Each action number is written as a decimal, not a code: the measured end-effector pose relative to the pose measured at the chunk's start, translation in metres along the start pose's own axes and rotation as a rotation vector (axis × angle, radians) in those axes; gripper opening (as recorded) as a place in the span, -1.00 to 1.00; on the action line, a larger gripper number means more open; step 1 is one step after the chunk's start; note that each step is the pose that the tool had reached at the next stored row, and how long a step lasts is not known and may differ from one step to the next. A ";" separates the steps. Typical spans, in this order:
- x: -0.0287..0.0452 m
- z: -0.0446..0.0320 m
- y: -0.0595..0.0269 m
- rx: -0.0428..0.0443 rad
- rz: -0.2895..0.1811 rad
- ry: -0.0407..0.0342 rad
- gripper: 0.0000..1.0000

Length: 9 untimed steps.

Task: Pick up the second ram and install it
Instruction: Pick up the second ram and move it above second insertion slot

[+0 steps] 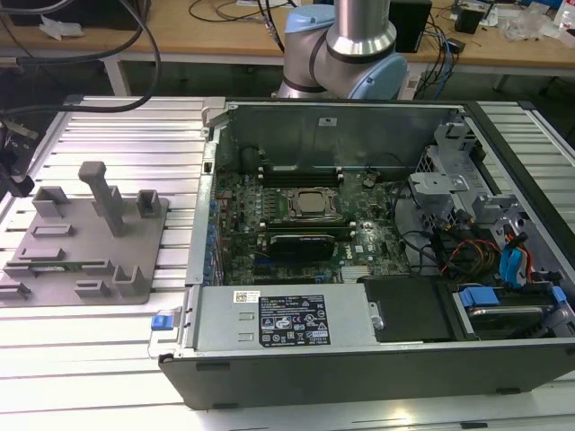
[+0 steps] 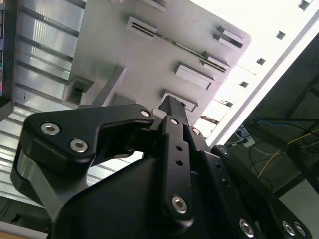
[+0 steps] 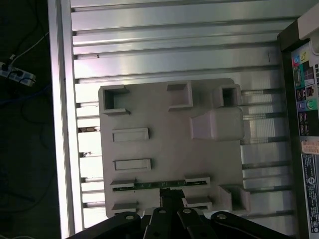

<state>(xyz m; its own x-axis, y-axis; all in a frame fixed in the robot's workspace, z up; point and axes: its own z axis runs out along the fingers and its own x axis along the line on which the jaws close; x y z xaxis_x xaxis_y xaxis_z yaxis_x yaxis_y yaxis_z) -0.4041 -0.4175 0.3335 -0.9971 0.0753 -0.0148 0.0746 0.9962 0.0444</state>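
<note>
The second ram (image 1: 56, 267) is a thin green stick standing on edge between holders at the near side of the grey fixture tray (image 1: 90, 238), on the exterior view's left. In the first wrist view the ram (image 3: 142, 186) runs across the tray (image 3: 164, 134), and my gripper (image 3: 172, 195) hangs above its middle, apart from it. The black jaws look shut with nothing between them. In the second wrist view the gripper (image 2: 172, 105) sits over the tray (image 2: 114, 45), with the ram (image 2: 185, 49) beyond its tip.
An open computer case (image 1: 377, 355) lies to the exterior view's right of the tray. Its motherboard carries the silver-topped CPU (image 1: 312, 204) between black memory slots (image 1: 296, 175). Drive cages and cables (image 1: 467, 224) fill the right end. A tall post (image 1: 106, 193) rises from the tray.
</note>
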 end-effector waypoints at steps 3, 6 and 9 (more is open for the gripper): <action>0.0000 0.0001 0.0000 0.0000 0.000 -0.0001 -0.84; 0.0000 0.0001 0.0000 0.0001 0.000 0.0000 -0.84; 0.0000 0.0002 0.0000 0.0000 0.000 0.0000 -0.84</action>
<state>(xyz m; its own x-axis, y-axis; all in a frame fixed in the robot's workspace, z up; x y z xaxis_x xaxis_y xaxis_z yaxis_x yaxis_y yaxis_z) -0.4041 -0.4175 0.3334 -0.9971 0.0753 -0.0148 0.0746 0.9962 0.0444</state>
